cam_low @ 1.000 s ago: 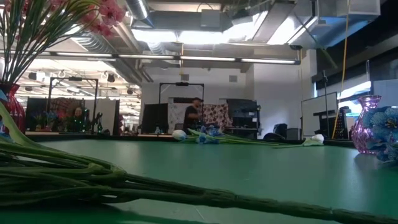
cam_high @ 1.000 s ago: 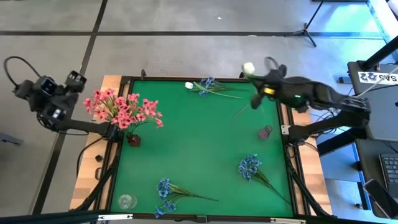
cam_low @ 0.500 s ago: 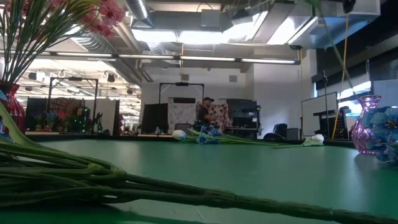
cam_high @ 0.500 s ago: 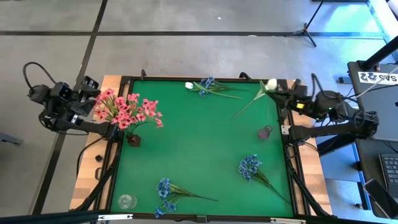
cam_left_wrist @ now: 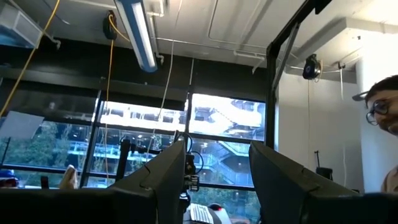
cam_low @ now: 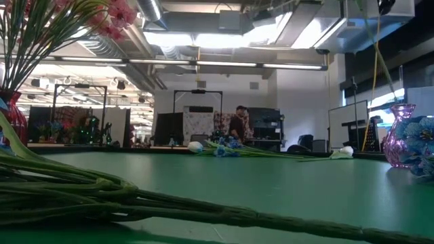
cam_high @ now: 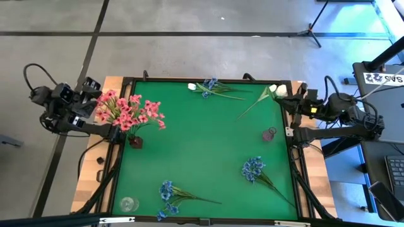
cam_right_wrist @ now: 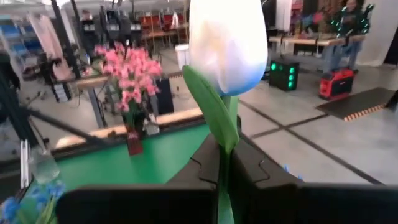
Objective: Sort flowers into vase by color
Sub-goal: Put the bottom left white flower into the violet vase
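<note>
My right gripper (cam_right_wrist: 227, 177) jaws were clamped on the white tulip (cam_right_wrist: 227, 43) stem; thin stem could've slipped between them.

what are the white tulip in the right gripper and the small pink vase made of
White tulip: probably fabric or soft plastic; matte, smooth bud, flat waxy green leaf. The right gripper is shut on its stem.
Small pink vase: looks like tinted glass; translucent, glossy, light passes through.

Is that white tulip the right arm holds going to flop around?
Likely a little. The white tulip stands upright above the right tool, so its stem seems fairly stiff. It trails long and thin, so it may sway.
</note>
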You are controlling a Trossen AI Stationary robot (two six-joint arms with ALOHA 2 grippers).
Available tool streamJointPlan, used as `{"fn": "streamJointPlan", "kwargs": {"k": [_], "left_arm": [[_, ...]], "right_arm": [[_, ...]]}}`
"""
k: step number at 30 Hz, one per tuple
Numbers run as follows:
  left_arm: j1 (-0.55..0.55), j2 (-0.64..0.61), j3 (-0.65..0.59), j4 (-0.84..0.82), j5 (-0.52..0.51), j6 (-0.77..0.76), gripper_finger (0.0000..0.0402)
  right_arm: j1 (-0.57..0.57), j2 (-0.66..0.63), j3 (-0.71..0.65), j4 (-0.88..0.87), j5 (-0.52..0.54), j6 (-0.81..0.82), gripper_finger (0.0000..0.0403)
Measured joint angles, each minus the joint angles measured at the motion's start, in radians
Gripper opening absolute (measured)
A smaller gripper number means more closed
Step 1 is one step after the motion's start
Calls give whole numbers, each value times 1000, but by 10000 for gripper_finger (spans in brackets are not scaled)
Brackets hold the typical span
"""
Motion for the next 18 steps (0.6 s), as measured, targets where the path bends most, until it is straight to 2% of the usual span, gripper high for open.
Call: {"fn": "streamJointPlan", "kwargs": {"k": [10, 13, 18], "left_arm": [[0, 0, 0, -1, 0, -4, 174], [0, 0, 0, -1, 0, -8, 174], [0, 0, 0, 17, 0, -9, 174]], "right_arm": [[0, 19, 0, -199, -8, 20, 20], [0, 31, 0, -272, -7, 32, 52], [0, 74, 41, -403, -4, 125, 134]]}}
